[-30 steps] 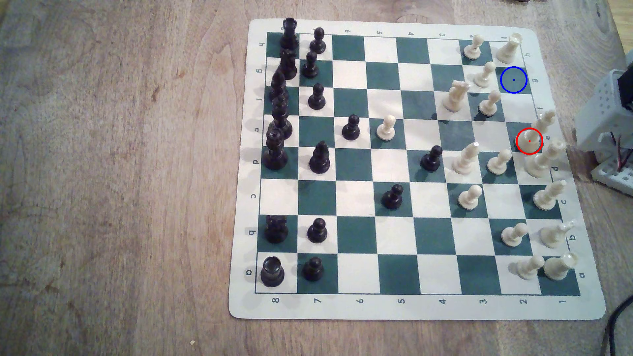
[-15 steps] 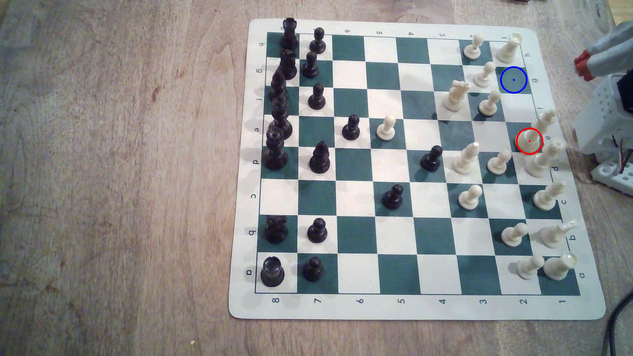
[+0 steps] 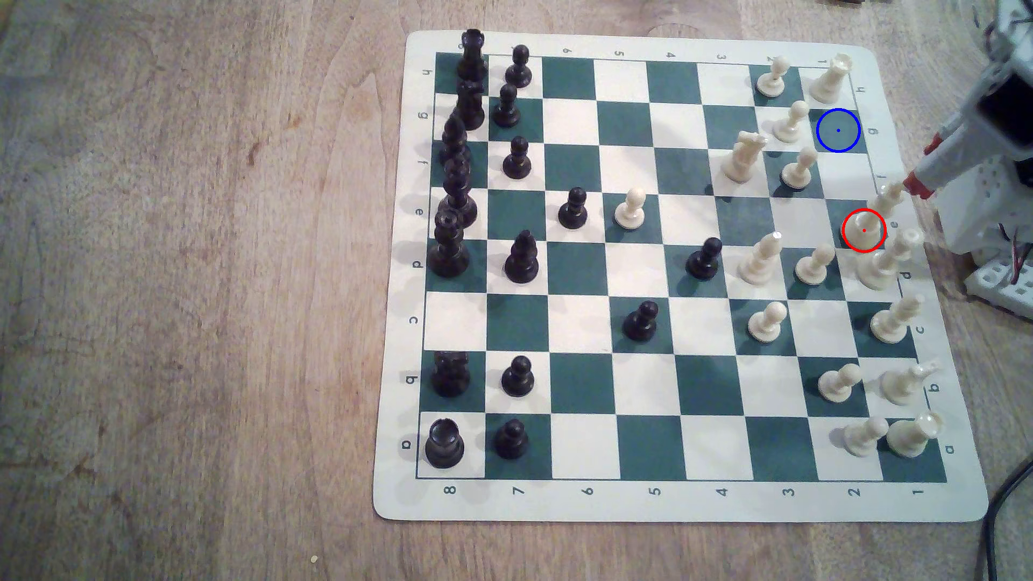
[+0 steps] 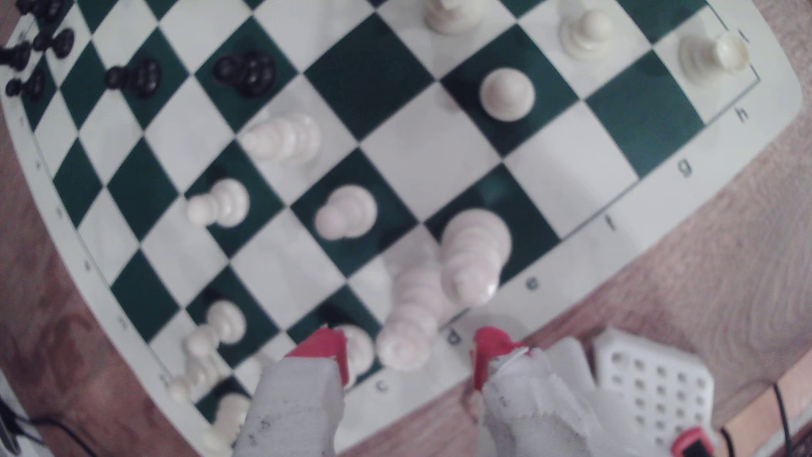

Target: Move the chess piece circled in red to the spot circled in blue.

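- Wooden tabletop (image 3: 195, 279): pale grained surface carrying the whole scene; it also appears in the wrist view (image 4: 703, 272).
- Chess mat (image 3: 676, 503): cream vinyl with dark green and white squares, lying flat toward the exterior view's right, with file letters and rank numbers printed along its border (image 4: 685, 169).
- Robot arm (image 3: 1000, 106): white body at the exterior view's right edge, reaching in over the mat's border near the e and f labels.
- Gripper (image 3: 917, 187): two cloth-wrapped fingers with red tips. In the wrist view (image 4: 408, 351) the tips stand apart with a clear gap between them, holding nothing, above the mat edge by the c and d labels.
- Black pieces (image 3: 458, 167): ranged mainly along the mat's side at the exterior view's left, with several pawns advanced toward the centre.
- Cream queen (image 3: 886, 262): just beside the king, on the neighbouring white square of the same rank; its top lies between the spread fingertips in the wrist view (image 4: 408, 325).
- Cream king (image 3: 872, 220): upright on its green square, base ringed in red, top close to the red fingertips, though contact cannot be judged; the wrist view (image 4: 472, 252) shows it ahead of the fingertips, not between them.
- Blue-ringed square (image 3: 838, 130): unoccupied green square on file g, two squares along the same rank from the king (image 4: 643, 127).
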